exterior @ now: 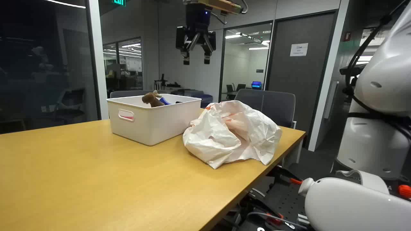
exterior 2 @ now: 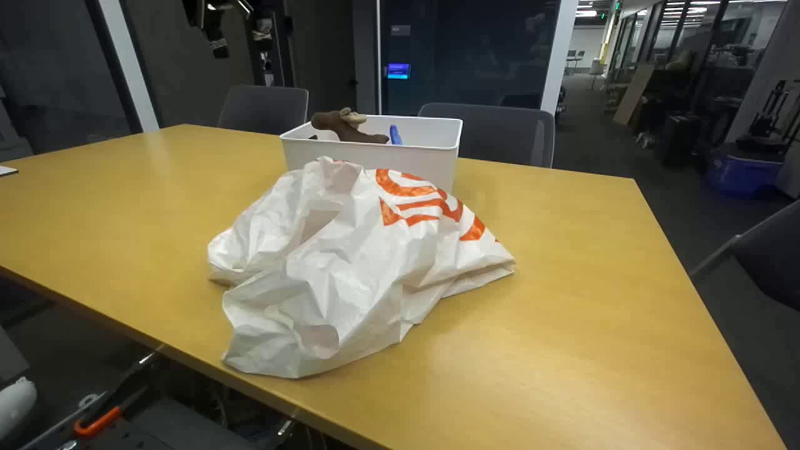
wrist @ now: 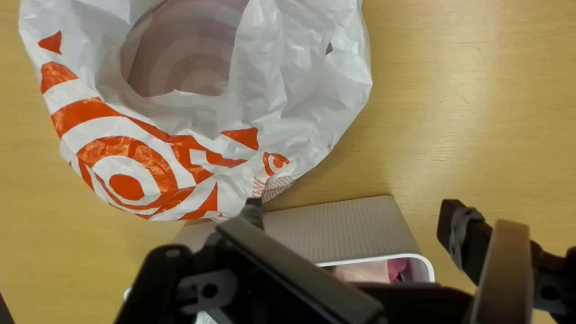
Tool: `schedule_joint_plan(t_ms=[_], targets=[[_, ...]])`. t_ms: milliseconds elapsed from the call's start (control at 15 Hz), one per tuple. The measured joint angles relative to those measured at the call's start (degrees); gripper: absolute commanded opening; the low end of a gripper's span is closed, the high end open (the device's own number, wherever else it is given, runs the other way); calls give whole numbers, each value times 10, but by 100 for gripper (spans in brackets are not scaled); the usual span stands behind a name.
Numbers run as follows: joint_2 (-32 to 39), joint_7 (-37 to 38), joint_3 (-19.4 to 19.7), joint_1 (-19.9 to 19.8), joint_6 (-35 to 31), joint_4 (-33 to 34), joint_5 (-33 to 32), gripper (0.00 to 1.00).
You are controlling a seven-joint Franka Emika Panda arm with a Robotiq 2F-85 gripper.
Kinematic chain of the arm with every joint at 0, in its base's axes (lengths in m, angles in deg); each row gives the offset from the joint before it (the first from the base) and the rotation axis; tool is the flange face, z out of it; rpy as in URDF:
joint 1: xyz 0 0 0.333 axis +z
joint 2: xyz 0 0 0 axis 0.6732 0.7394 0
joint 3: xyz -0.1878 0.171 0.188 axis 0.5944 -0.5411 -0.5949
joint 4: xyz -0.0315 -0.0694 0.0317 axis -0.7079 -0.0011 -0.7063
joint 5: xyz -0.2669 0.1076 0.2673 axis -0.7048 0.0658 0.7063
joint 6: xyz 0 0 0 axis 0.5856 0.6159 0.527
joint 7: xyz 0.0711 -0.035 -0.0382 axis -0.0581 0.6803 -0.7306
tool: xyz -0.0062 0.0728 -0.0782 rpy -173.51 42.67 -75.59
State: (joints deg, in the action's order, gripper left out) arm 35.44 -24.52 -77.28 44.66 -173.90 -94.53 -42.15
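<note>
Step in hand: apparently positioning, clear of contact. The pincer hangs above the tabletop, spread wide, holding and touching nothing. In an exterior view, the crumpled bag lies just right of the white bin. A grasp would call for alignment, then lowering.

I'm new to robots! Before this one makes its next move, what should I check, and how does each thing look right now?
1. Fingers apart, with nothing between them: ok.
2. Fingers raised clear of the white bag and white bin: ok, they hang above both in an exterior view.
3. Bin upright on the table: ok.
4. Bag not touching the bin: cannot tell, they overlap in every view.
5. Bag empty: cannot tell, its folds hide part of the inside.
6. Bin's contents fully in sight: not ok, a brown toy shows but the walls hide much.
</note>
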Motion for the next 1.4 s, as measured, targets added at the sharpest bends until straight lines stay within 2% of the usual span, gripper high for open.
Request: schedule_joint_plan(t_ms=[600, 800, 1067, 1400], targets=[[2, 0, 3, 5, 0, 4, -5, 100], [16, -6, 4, 7, -1, 25, -21, 100], [75, -46, 12, 10, -18, 83, -24, 100], [191, -90, 25, 20, -71, 160, -55, 100]])
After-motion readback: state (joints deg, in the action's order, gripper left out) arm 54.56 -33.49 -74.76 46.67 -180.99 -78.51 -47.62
